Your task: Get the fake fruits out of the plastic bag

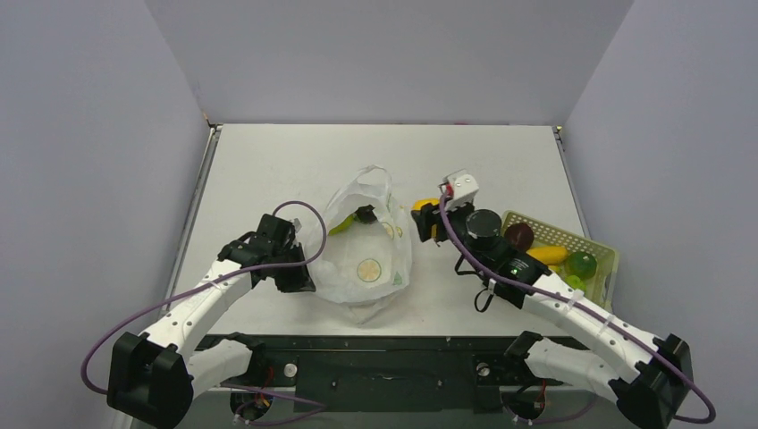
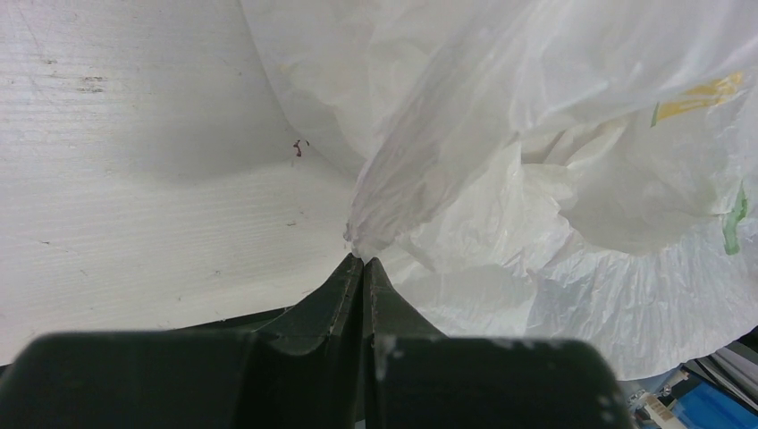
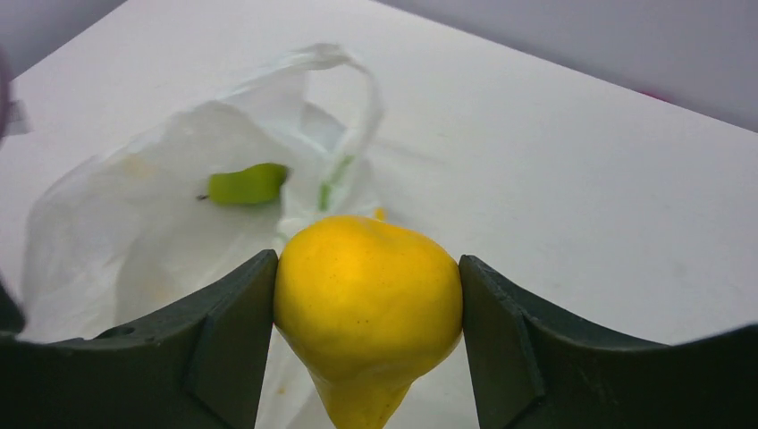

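Observation:
The plastic bag (image 1: 366, 259) lies crumpled in the middle of the table, its mouth facing up. A green fake fruit (image 1: 341, 227) shows inside it, the same green fruit (image 3: 248, 183) appearing through the bag (image 3: 161, 232) in the right wrist view. My left gripper (image 1: 300, 273) is shut on the bag's left edge; in its wrist view the gripper (image 2: 362, 261) pinches a fold of the bag (image 2: 536, 179). My right gripper (image 1: 427, 222), just right of the bag, is shut on a yellow lumpy fruit (image 1: 424, 206). Up close, the right gripper (image 3: 366, 264) has both fingers pressed against the yellow fruit (image 3: 366, 313).
A pale yellow-green perforated basket (image 1: 601, 248) sits at the right, behind my right arm. It holds a dark purple fruit (image 1: 518, 235), a yellow banana (image 1: 548, 255) and a green lime (image 1: 583, 264). Grey walls close in the table on three sides.

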`<state>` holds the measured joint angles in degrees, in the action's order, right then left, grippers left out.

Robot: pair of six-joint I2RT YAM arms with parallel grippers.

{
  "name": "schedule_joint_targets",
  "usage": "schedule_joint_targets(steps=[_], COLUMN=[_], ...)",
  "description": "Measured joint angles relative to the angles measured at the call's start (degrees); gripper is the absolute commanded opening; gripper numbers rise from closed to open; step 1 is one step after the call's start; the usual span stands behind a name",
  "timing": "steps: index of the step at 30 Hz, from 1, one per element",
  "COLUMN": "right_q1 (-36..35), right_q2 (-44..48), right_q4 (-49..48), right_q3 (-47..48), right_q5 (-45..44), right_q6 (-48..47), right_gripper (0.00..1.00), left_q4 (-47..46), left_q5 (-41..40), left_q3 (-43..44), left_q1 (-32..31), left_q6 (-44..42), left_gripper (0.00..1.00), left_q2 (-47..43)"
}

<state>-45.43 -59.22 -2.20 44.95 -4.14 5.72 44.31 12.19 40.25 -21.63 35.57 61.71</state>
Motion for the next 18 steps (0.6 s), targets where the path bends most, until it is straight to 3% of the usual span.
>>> schedule_joint_targets(steps=[4,8,18], right_q1=[5.0,12.0,31.5], right_q2=[7.2,8.5,6.0], right_q4=[3.0,8.8,22.7], right_q3=[-3.6,-4.0,-5.5], right_q5=[-12.9,-24.1,-39.3], right_q6=[1.8,4.8,15.5], right_gripper=[0.0,0.0,0.0], left_q4=[0.0,-0.2,-0.6], left_q5=[0.0,0.0,0.2], left_q3=[0.0,0.0,0.0], left_q1=[0.1,0.4,0.4], left_q6=[0.0,0.0,0.1], left_gripper=[0.0,0.0,0.0], left_q2=[0.0,0.0,0.0])
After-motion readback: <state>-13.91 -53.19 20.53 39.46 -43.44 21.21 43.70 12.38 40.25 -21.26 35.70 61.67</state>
